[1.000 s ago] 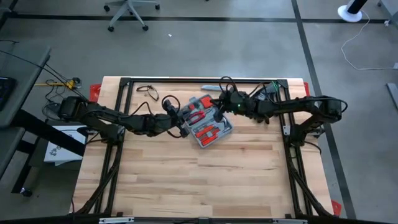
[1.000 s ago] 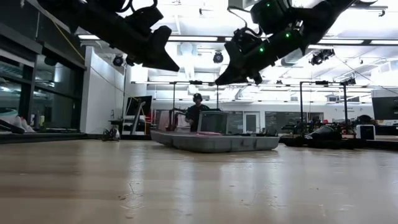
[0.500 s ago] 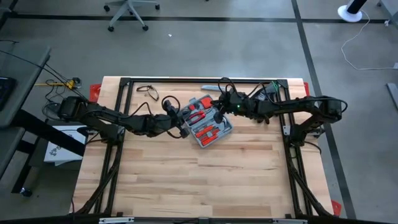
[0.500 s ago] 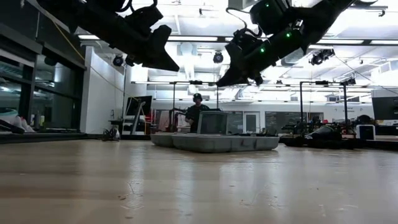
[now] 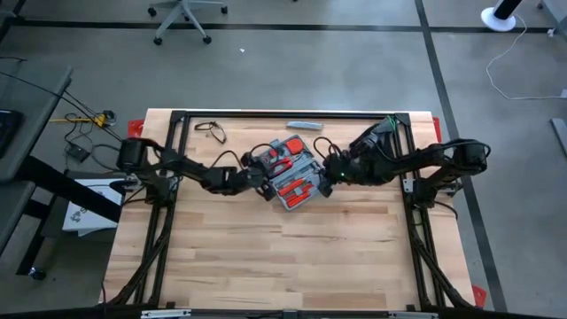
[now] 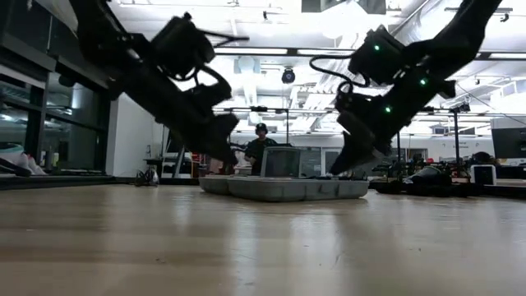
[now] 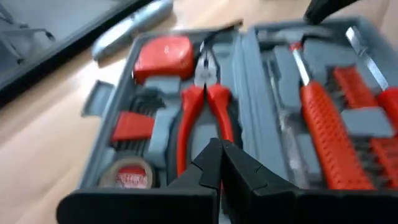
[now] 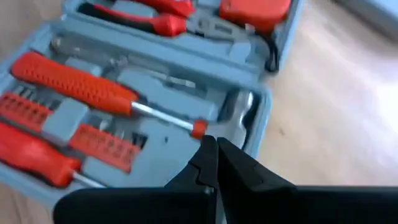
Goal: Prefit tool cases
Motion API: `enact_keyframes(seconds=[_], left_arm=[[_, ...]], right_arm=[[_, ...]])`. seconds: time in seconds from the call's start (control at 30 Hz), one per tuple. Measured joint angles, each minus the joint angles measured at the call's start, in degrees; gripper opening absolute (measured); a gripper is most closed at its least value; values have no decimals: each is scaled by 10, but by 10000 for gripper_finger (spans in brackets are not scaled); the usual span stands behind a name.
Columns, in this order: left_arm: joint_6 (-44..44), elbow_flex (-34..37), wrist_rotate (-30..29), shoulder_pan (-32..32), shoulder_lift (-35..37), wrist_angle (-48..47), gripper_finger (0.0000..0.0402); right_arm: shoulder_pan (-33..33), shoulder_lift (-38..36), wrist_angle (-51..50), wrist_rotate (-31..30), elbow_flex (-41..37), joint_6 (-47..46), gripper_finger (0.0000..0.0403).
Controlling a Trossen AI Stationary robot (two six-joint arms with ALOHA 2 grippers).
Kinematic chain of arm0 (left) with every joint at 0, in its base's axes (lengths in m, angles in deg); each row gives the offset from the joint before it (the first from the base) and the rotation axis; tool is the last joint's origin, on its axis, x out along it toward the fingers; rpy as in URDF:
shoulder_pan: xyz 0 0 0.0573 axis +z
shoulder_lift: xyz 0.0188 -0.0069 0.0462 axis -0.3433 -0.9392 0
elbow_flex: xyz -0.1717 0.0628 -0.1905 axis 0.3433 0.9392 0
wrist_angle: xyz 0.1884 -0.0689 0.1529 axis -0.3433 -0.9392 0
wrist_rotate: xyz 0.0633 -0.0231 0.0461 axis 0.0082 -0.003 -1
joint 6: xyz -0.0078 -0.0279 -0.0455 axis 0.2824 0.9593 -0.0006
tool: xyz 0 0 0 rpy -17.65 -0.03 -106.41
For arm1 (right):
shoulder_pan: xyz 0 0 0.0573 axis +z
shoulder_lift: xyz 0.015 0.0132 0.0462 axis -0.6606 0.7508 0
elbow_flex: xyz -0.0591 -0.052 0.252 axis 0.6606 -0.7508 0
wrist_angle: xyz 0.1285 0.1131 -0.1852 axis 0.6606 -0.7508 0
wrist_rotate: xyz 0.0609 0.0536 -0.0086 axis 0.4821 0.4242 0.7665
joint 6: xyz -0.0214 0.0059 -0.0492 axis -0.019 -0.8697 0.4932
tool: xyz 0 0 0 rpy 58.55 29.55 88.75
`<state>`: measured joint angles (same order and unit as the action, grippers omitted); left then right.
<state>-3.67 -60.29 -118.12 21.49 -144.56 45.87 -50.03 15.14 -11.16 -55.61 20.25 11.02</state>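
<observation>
Two arms of mine reached inward over the pale wooden tabletop [image 5: 266, 257], both aimed at the open blue-grey hinged plastic tool case [image 5: 292, 173] that lay flat and skewed near the middle of the table's far half. My left arm stretched low from its side, elbow bent, wrist sloping down so that my left gripper [image 5: 265, 183] sat at the case's left edge; in the low view it [image 6: 228, 154] hung just above the case [image 6: 283, 188]. Its fingers were pressed together into one dark wedge [image 7: 219, 163] pointing at the red-handled pliers [image 7: 202, 118] seated in the moulded tray, beside a red tape measure [image 7: 163, 55]. My right arm came in from the opposite side, forearm angled down, and my right gripper [image 5: 326, 182] hovered at the case's right edge, [image 6: 345, 164] tipped toward it. Those fingers were likewise closed tight on nothing [image 8: 214, 158], above the tray half holding the long red-handled screwdriver [image 8: 93, 87] and a row of small red bits [image 8: 99, 140]. Beyond the case toward the table's far edge lay a slim grey-blue bar [image 5: 304, 125], and farther left of it a pair of dark eyeglasses [image 5: 209, 129]. Behind the case in the low view, a person [image 6: 260, 146] stood in the room.
</observation>
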Motion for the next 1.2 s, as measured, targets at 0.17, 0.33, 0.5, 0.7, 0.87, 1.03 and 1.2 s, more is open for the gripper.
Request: enact_keyframes(seconds=[0.17,0.33,0.5,0.7,0.87,1.03,1.2], left_arm=[[4,0,4,11,-24,-1,0],[0,0,7,18,-25,1,0],[0,0,14,20,-19,0,0],[0,0,21,7,-19,-1,0],[-1,0,22,-7,-19,12,0],[-2,0,23,-26,-2,16,0],[-31,0,24,-47,28,43,0]], right_arm=[[17,0,4,19,-24,-48,0],[62,3,18,19,-35,-90,0],[113,20,35,19,-35,-130,0],[174,30,79,8,-36,-164,0],[221,31,86,-63,-38,-187,0],[250,23,144,-98,-38,-183,0],[240,2,153,-103,-26,-104,0]])
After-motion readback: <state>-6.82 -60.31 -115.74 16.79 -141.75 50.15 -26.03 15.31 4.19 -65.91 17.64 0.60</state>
